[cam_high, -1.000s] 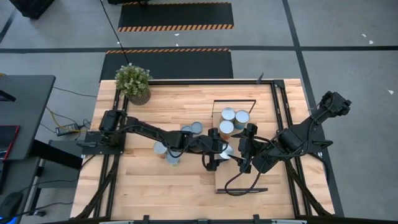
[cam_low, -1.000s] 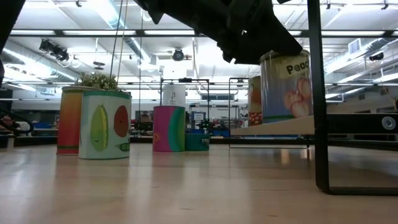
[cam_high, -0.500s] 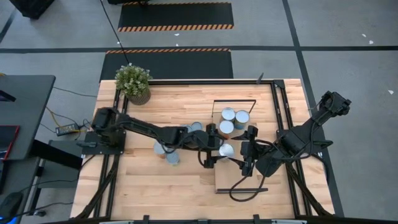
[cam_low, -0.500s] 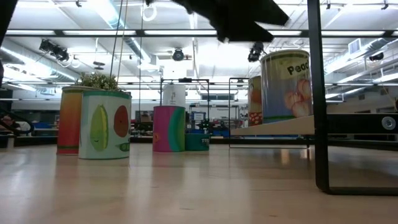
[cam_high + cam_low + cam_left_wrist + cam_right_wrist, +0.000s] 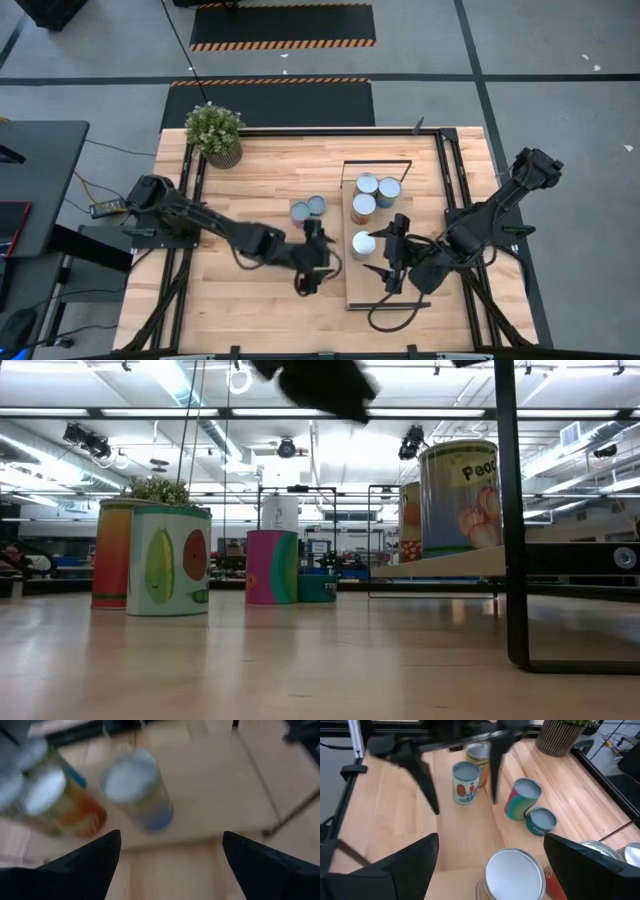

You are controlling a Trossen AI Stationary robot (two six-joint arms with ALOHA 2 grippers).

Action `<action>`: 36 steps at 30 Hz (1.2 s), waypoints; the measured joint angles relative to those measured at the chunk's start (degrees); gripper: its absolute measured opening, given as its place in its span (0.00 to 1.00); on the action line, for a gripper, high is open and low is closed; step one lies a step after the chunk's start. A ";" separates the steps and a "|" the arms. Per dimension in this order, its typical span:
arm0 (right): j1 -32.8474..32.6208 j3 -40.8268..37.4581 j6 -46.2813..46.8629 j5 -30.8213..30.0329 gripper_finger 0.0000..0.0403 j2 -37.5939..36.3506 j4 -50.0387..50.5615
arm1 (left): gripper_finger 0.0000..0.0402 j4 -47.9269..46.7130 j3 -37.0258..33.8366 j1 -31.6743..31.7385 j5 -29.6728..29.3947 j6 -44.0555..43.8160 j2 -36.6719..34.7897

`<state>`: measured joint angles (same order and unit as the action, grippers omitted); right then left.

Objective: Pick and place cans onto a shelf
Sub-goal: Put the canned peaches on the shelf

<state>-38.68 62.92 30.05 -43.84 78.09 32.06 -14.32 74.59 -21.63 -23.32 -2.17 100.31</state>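
Observation:
The shelf [image 5: 390, 295] is a light board in a black frame on the table's right half. Several silver-topped cans stand on it; the nearest is a blue-and-white can [image 5: 364, 243] [image 5: 136, 790]. My left gripper [image 5: 312, 272] [image 5: 170, 855] hangs open over the table just left of the shelf, pointing at that can. My right gripper [image 5: 378, 252] [image 5: 490, 840] is open above the same can [image 5: 512, 870], a finger on either side and clear of it. More cans [image 5: 309, 209] [image 5: 466, 782] stand on the tabletop.
A potted plant [image 5: 214, 132] stands at the far left corner. In the low view, table cans [image 5: 168, 560] stand left of the raised shelf board [image 5: 450, 565] and its black post [image 5: 512, 510]. Bare wood lies along the table's near edge.
My left gripper has drawn back from the blue-and-white can toward the table's left and near edges, rising as it went. The can stays upright on the shelf. My right gripper has moved a little toward the near edge and down.

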 joint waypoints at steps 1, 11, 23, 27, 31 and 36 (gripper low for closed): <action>0.47 0.01 -0.05 -0.03 0.91 0.60 -0.38 | 0.88 -0.34 -1.25 -0.71 -1.30 -0.80 0.02; 8.89 6.94 -1.96 3.01 0.91 9.81 5.51 | 0.88 4.30 -13.20 -5.22 -8.93 -6.19 -8.42; 13.47 19.22 2.70 7.92 0.91 20.47 21.99 | 0.88 20.55 -31.24 -8.70 -8.87 -4.67 -26.28; 14.02 23.57 5.34 8.78 0.91 24.45 28.54 | 0.88 30.02 -36.13 -10.46 -8.85 -0.93 -29.34; 14.87 27.85 10.41 9.49 0.91 28.06 37.55 | 0.88 36.74 -39.98 -11.47 -8.83 2.56 -31.85; 15.24 31.88 14.46 10.97 0.91 30.59 45.10 | 0.88 36.73 -41.42 -11.76 -9.08 2.88 -34.90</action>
<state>-23.44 94.81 44.50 -32.87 108.68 77.16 22.41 33.17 -33.39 -32.40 0.71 65.42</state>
